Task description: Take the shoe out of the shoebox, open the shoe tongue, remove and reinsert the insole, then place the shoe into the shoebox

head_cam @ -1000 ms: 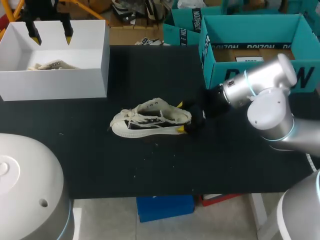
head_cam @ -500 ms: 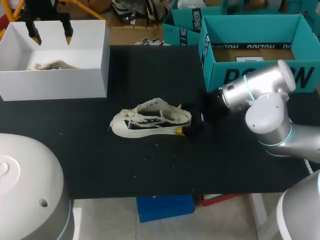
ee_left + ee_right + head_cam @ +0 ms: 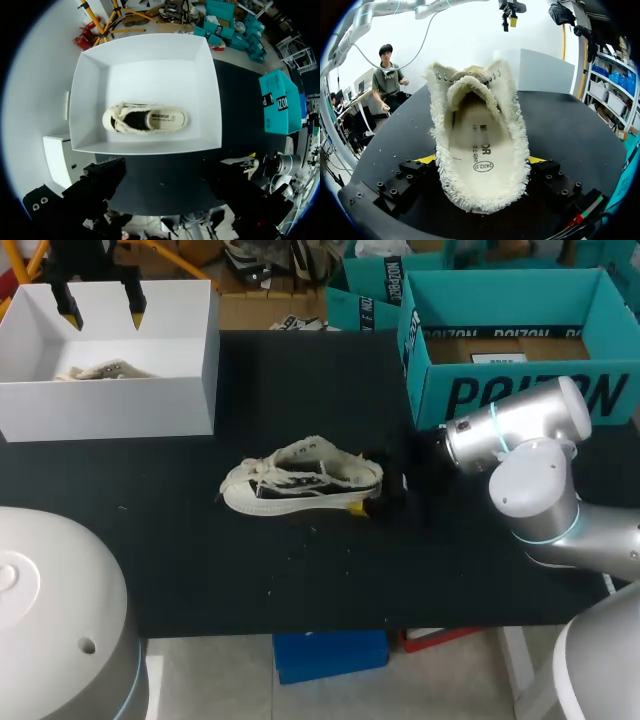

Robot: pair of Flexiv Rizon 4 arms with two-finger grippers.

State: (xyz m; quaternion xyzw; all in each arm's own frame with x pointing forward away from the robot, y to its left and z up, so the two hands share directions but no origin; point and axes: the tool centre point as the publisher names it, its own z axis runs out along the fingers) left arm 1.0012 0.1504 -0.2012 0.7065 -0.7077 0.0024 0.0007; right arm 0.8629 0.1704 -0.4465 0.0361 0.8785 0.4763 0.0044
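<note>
Right fingers lower now around shoe heel

Black tabletop right across the scene, matte and evenly lit, pale specks scattered over it, front edge running straight.

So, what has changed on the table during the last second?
The right arm shifted slightly toward the table's near edge, while the right gripper kept at the shoe's heel. The shoe, the left gripper over the white shoebox and the second shoe inside stayed put.
</note>
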